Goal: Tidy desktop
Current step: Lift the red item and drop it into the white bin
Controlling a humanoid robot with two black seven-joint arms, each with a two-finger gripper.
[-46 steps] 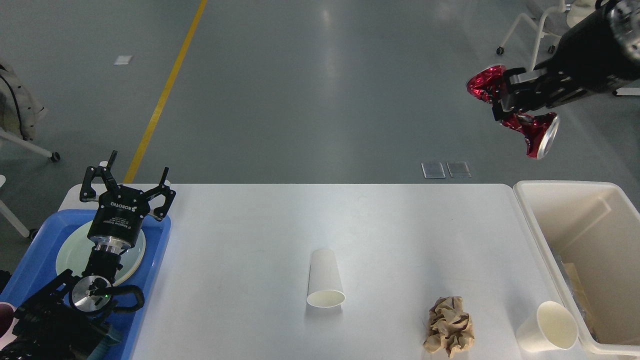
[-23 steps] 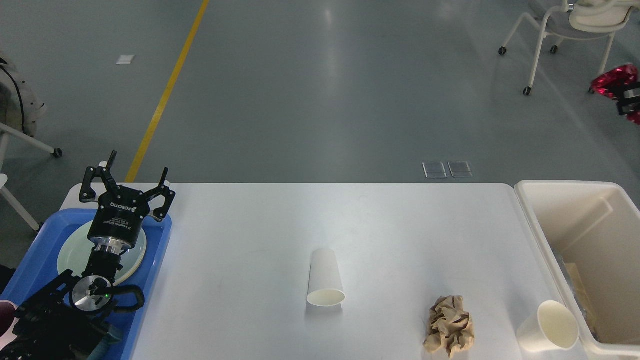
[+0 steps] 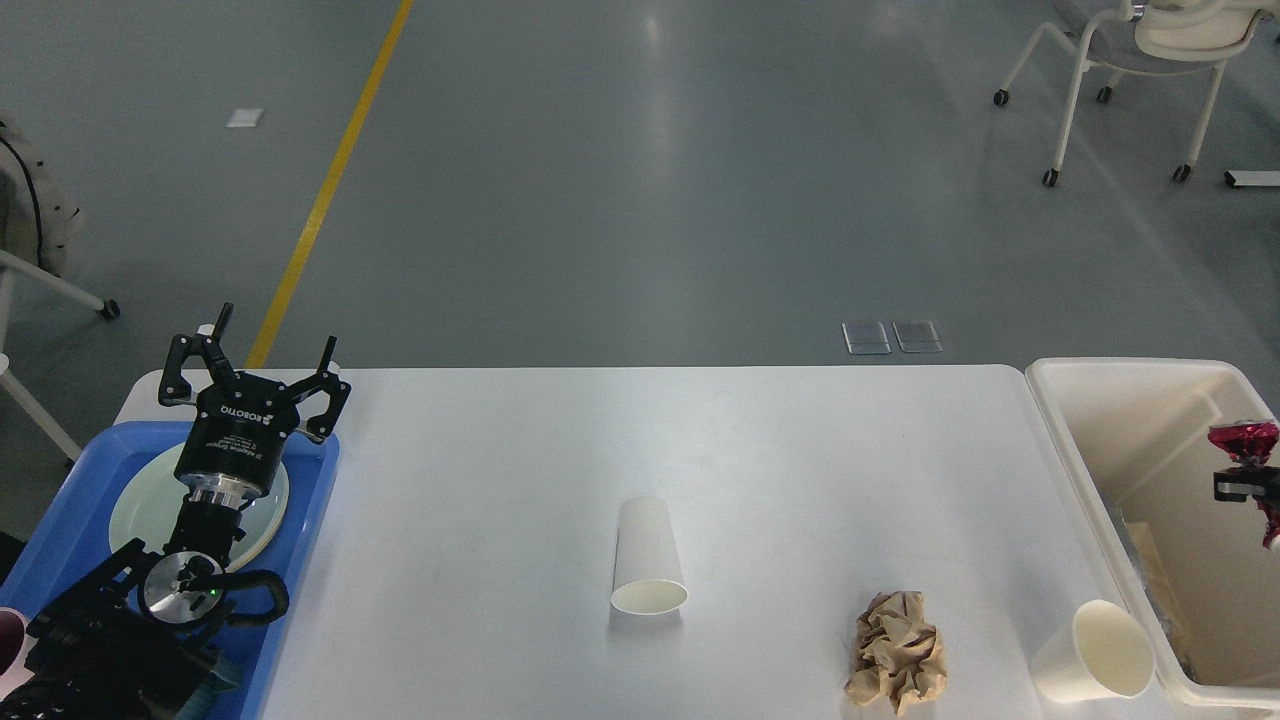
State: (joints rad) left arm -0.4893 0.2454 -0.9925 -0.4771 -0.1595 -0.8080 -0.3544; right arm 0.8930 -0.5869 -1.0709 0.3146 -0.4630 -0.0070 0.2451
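The white desktop carries a white paper cup lying on its side at the centre. A crumpled brown paper ball lies at the front right, and a second paper cup leans beside the bin. At the right edge of the head view, my right gripper shows only a black finger tip. It is shut on a crushed red can and hangs over the cream bin. My left gripper stands open and empty over the blue tray.
A pale green plate lies in the blue tray, under my left arm. A dark red cup shows at the bottom left corner. Some scraps lie in the bin. A wheeled chair stands on the floor beyond the table.
My right gripper has carried the crushed red can down from high at the upper right to just over the bin. The left arm has not moved.
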